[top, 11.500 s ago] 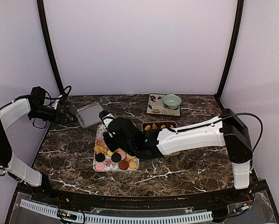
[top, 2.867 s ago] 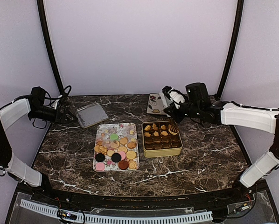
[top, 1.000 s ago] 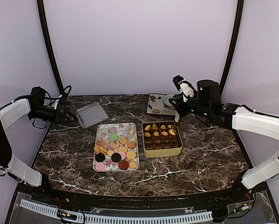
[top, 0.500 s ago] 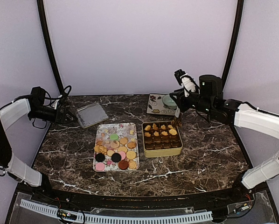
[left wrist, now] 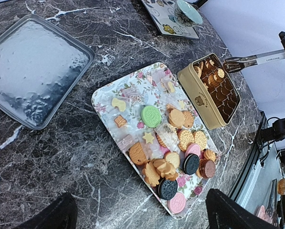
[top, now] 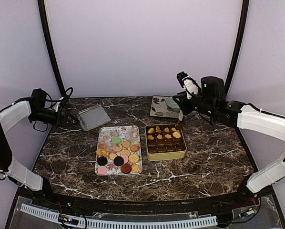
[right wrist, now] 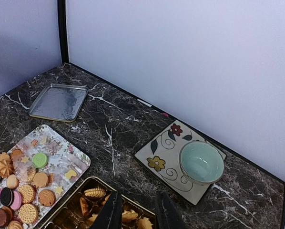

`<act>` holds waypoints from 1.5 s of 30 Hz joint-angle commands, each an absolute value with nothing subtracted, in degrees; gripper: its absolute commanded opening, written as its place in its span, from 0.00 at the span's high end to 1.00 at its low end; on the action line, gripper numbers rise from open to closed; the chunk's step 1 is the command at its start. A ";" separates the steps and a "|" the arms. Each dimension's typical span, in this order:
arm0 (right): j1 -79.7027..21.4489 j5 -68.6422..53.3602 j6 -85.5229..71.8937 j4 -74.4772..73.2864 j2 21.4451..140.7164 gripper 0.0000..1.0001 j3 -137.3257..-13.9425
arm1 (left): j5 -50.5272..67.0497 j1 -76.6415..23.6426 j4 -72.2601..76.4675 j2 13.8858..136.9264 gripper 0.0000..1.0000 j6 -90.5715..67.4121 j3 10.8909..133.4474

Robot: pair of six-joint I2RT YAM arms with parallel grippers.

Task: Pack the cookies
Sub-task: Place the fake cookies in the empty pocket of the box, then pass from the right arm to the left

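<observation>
The cookies (top: 117, 152) lie heaped on a flowery tray (top: 109, 131) at mid-table; the left wrist view shows the cookies (left wrist: 180, 138) and the tray (left wrist: 109, 98) too. More cookies (top: 164, 132) fill the far rows of the gold tin (top: 166, 157), and the right wrist camera sees those cookies (right wrist: 95, 192) from above. My right gripper (top: 184, 106) hovers above the tin's far right corner, shut on a metal slotted spatula that points down at it. I see nothing on the spatula. My left gripper (top: 66, 118) hangs open at the far left, holding nothing.
A silver tin lid (top: 92, 117) lies by the left gripper. A square flower-painted plate (top: 157, 112) carrying a pale green bowl (top: 174, 102) sits at the back, just behind the tin. Black frame posts stand in both back corners.
The right arm has risen from the tin and drifted back and right with the spatula; it is still moving quickly. The left arm has stayed put.
</observation>
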State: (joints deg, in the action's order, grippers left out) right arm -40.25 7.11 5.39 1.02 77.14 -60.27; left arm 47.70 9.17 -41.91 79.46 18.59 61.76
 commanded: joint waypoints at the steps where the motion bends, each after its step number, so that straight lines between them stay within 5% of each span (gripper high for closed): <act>1: -41.84 3.77 1.53 6.82 73.28 0.97 -65.25 | 49.90 9.44 -43.86 77.34 0.04 20.54 62.10; 14: -50.58 -12.11 -23.70 32.33 90.66 0.92 -71.99 | 70.31 5.69 -51.67 76.75 0.05 30.59 62.00; 22: -52.76 -20.30 -33.33 39.23 104.45 0.91 -82.75 | 72.12 -3.40 -54.21 80.37 0.06 35.56 62.92; 33: -53.62 -22.98 -38.14 42.25 108.80 0.85 -85.65 | 72.00 -4.72 -55.78 82.20 0.11 38.75 63.51; 45: -53.70 -21.94 -37.37 41.65 108.47 0.82 -85.09 | 72.25 -5.80 -60.11 83.88 0.40 41.72 65.06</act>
